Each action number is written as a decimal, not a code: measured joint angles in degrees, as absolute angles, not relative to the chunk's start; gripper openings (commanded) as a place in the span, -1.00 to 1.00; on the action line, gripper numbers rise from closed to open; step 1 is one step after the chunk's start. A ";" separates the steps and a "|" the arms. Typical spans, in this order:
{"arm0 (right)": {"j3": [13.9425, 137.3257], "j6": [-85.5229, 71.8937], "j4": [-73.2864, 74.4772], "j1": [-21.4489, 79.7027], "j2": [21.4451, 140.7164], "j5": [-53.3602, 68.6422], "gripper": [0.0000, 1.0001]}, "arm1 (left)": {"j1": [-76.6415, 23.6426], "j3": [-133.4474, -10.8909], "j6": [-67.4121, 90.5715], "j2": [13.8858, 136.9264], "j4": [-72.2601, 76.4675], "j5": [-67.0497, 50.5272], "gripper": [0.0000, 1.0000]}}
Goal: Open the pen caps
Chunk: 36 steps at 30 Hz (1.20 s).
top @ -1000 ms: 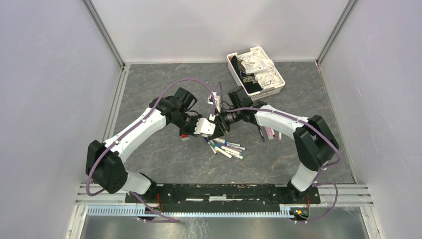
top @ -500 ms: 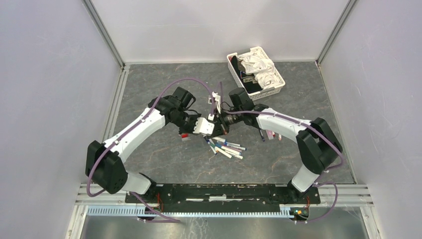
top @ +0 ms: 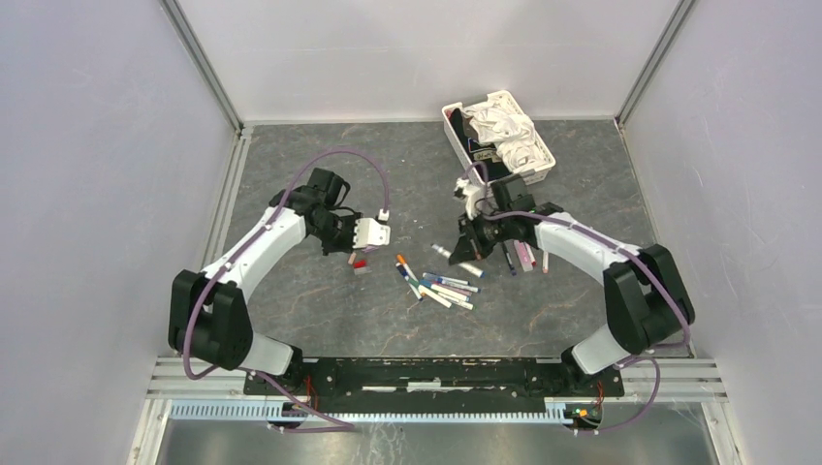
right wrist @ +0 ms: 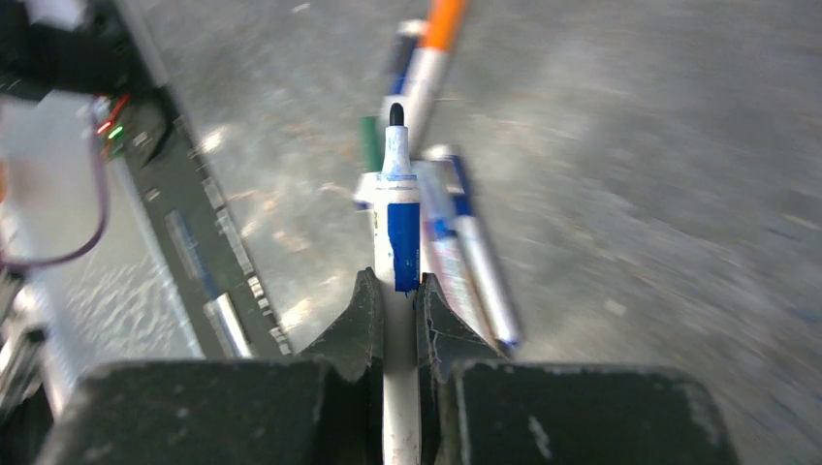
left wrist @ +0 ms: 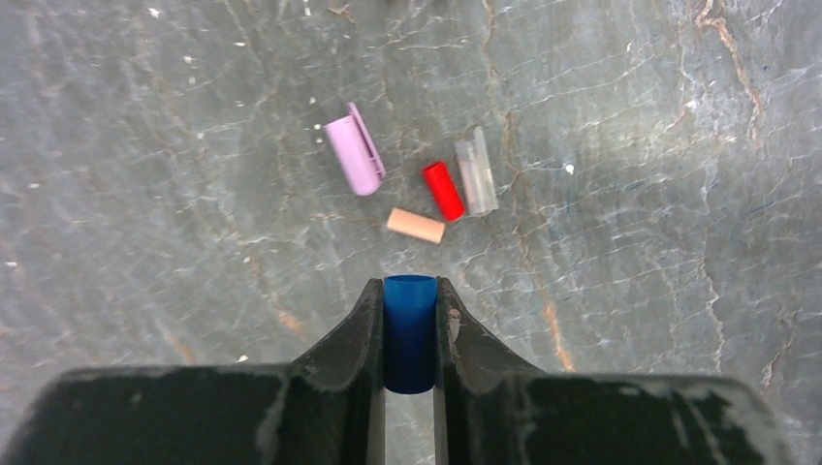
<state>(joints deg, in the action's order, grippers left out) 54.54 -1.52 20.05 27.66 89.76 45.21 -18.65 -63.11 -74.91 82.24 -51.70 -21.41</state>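
Note:
My left gripper (left wrist: 410,291) is shut on a blue pen cap (left wrist: 410,329), held above the grey table. Below it lie loose pen caps: a purple one (left wrist: 354,155), a red one (left wrist: 443,190), a clear one (left wrist: 477,171) and a peach one (left wrist: 416,225). My right gripper (right wrist: 395,286) is shut on a white pen (right wrist: 397,213) with a blue band, its dark tip bare. In the top view the left gripper (top: 368,235) hangs over the caps (top: 359,263). There the right gripper (top: 469,248) hangs just behind the pile of pens (top: 438,287).
A white basket (top: 454,145) of cloth stands at the back right. A few more pens (top: 524,258) lie beside the right forearm. Grey walls enclose the table on three sides, and the arm bases sit along the near rail.
The two grippers, close together a second ago, have pulled apart. The left moved left with the blue cap, and the right moved right with the now uncapped pen.

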 measured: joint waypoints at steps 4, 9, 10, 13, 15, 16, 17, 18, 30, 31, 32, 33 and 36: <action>53.32 -3.90 18.96 21.43 85.62 34.35 -1.00 | -19.35 -59.33 -71.33 83.00 -47.94 -22.96 -0.95; 49.32 -6.66 16.78 15.62 80.14 17.37 -1.00 | -21.82 -55.70 -65.89 87.05 -41.47 -23.18 -0.95; 48.86 -6.83 16.56 15.40 79.85 15.22 -1.00 | -22.20 -55.37 -65.08 87.83 -40.66 -23.11 -0.95; 46.87 -7.55 15.18 14.74 79.66 9.04 -1.00 | -23.40 -55.18 -62.08 90.56 -37.26 -22.96 -0.87; 45.25 -7.99 14.17 14.22 79.66 5.17 -1.00 | -24.03 -55.24 -60.14 92.29 -35.27 -22.59 -0.80; 44.66 -8.23 13.78 13.87 79.66 3.62 -1.00 | -24.36 -55.40 -59.33 93.14 -34.57 -22.50 -0.76; 44.10 -8.49 13.39 13.41 79.66 2.26 -1.00 | -24.60 -55.46 -58.96 93.71 -34.04 -22.39 -0.72; 43.70 -8.75 13.17 12.91 79.66 1.13 -1.00 | -24.88 -55.59 -58.43 94.39 -33.58 -22.24 -0.69; 42.33 -9.37 7.51 9.56 85.10 -7.16 -0.93 | -25.58 -57.52 -55.29 95.96 -33.71 -21.06 0.05; 42.06 -9.37 7.27 9.52 85.58 -7.42 -0.90 | -25.58 -58.06 -55.09 95.83 -34.13 -21.08 0.07; 41.78 -9.37 7.05 9.47 86.00 -7.66 -0.85 | -25.58 -58.59 -54.89 95.61 -34.50 -21.10 0.10; 41.32 -9.37 6.74 9.45 86.37 -7.81 -0.78 | -25.58 -59.37 -54.70 95.33 -35.07 -21.26 0.11; 40.42 -9.39 6.22 9.41 86.94 -7.97 -0.62 | -25.58 -62.81 -53.91 94.30 -37.47 -21.80 0.15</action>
<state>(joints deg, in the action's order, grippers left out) 40.42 -9.39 6.22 9.41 86.94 -7.97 -25.58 -62.81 -53.91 94.30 -37.47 -21.80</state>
